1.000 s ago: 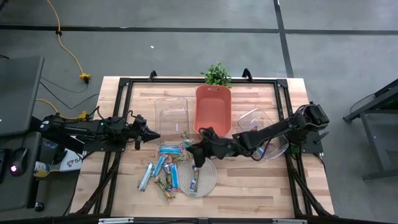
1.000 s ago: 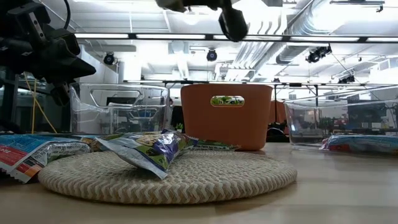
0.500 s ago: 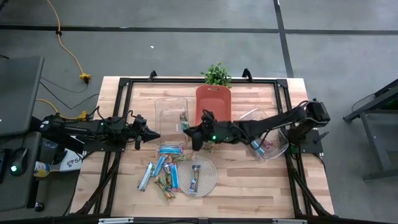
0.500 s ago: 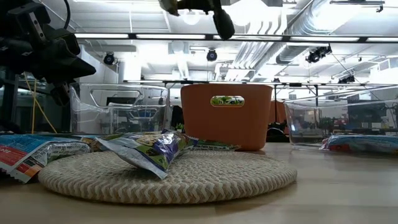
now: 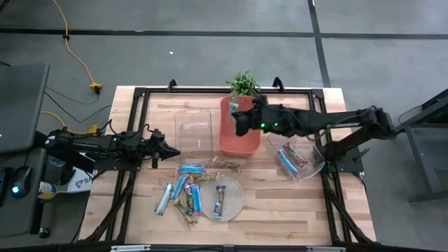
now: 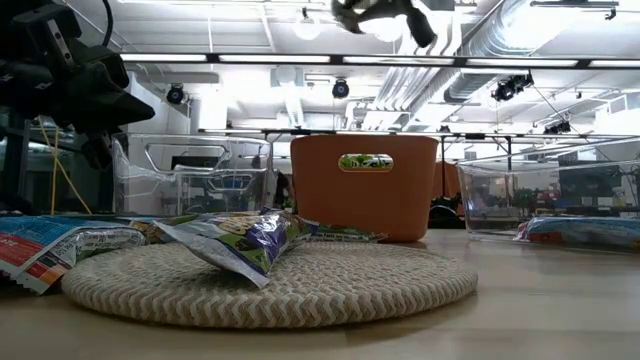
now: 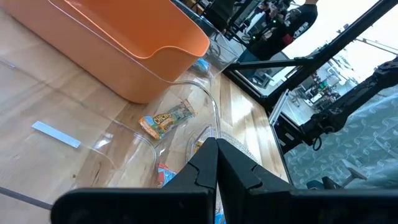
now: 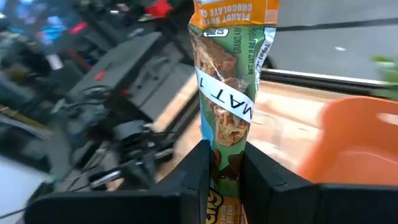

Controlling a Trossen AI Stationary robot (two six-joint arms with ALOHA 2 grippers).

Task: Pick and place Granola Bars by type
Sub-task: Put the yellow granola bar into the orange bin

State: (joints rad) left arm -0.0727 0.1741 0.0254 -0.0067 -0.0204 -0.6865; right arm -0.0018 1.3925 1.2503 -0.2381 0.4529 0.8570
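Observation:
My right gripper (image 5: 240,124) hangs over the orange bin (image 5: 245,106), high above the table, and is shut on a green-brown granola bar (image 8: 231,93). In the low view it shows at the top edge (image 6: 385,12). My left gripper (image 5: 172,152) waits shut over the table's left part, next to the empty clear container (image 5: 193,126). Several more bars (image 5: 183,190) lie flat on the wood. One lies on the round woven mat (image 5: 234,203), two lie near the bin (image 5: 225,165), and others lie in the right clear container (image 5: 292,155). My right gripper pinches the green-brown bar between its two fingers (image 8: 198,177) at one end of the wrapper (image 8: 225,167). The bar's length runs on out past the fingertips. It is lifted clear above the orange bin.
A small potted plant (image 5: 244,84) stands at the far edge behind the bin. Black frame rails (image 5: 138,112) run along the table's sides. Bare wood lies near the front right corner (image 5: 294,210). Monitors and stands fill the room beyond.
My right gripper has risen from well above the mat and swung toward the far edge, then right, ending over the orange bin with the green-brown bar in its fingers. My left arm has kept still.

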